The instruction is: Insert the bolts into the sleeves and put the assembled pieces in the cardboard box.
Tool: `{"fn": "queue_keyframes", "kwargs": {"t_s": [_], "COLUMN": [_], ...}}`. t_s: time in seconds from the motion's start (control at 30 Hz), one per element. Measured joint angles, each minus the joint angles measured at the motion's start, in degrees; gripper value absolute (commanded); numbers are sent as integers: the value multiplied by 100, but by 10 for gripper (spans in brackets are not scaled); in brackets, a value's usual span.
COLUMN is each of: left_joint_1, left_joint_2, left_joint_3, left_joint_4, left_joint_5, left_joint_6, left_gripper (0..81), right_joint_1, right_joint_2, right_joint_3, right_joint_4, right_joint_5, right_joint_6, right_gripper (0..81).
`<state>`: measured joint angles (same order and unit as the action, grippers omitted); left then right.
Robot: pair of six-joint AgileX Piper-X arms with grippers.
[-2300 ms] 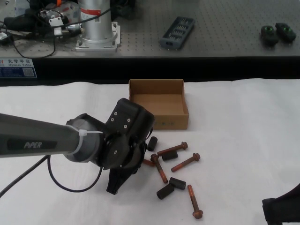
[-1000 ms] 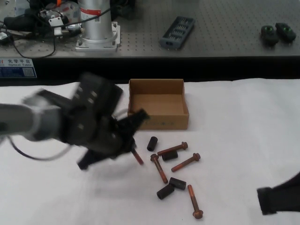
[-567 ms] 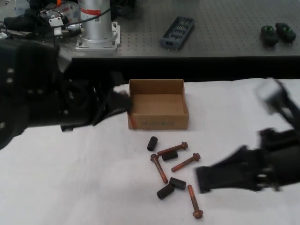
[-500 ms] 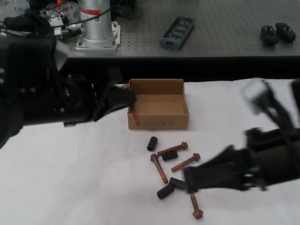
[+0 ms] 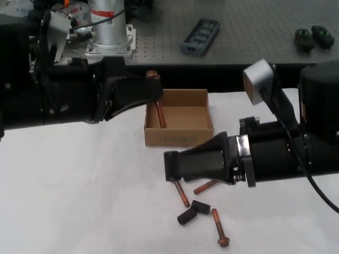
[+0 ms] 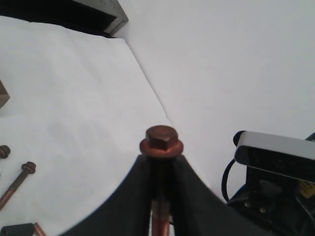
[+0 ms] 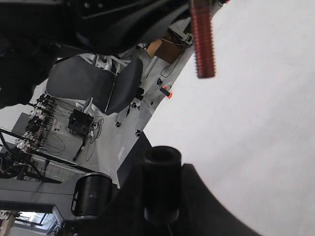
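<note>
Both grippers now carrying parts: left gripper (image 6: 161, 167), raised to upper left of high view, clamping bolt (image 6: 161, 140) by shank; right gripper (image 7: 161, 194), newly arrived centre-frame, pinching sleeve (image 7: 161, 169). Insertion becoming possible.

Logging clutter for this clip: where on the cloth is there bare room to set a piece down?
Widest bare cloth lies left of the loose bolts and sleeves, nearer than the left gripper. Another strip lies right of the cardboard box. Crowded: in front of the box, around the right gripper.
</note>
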<state>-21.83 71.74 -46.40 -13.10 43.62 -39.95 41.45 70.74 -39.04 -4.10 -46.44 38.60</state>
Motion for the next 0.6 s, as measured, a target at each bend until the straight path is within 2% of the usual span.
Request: {"fn": "queue_keyframes", "kwargs": {"t_s": [0.27, 0.6], "left_joint_1": [0, 0], "left_joint_2": [0, -103], "left_joint_3": [8, 8], "left_joint_4": [12, 104], "left_joint_5": [171, 458], "left_joint_6": [-18, -80], "left_gripper": [6, 6], "right_joint_1": [0, 0], "right_joint_2": [0, 0], "right_joint_3": [0, 0], "right_joint_4": [-45, -45], "right_joint_5": [83, 83], "right_joint_6": [-68, -625], "right_gripper": [27, 27]}}
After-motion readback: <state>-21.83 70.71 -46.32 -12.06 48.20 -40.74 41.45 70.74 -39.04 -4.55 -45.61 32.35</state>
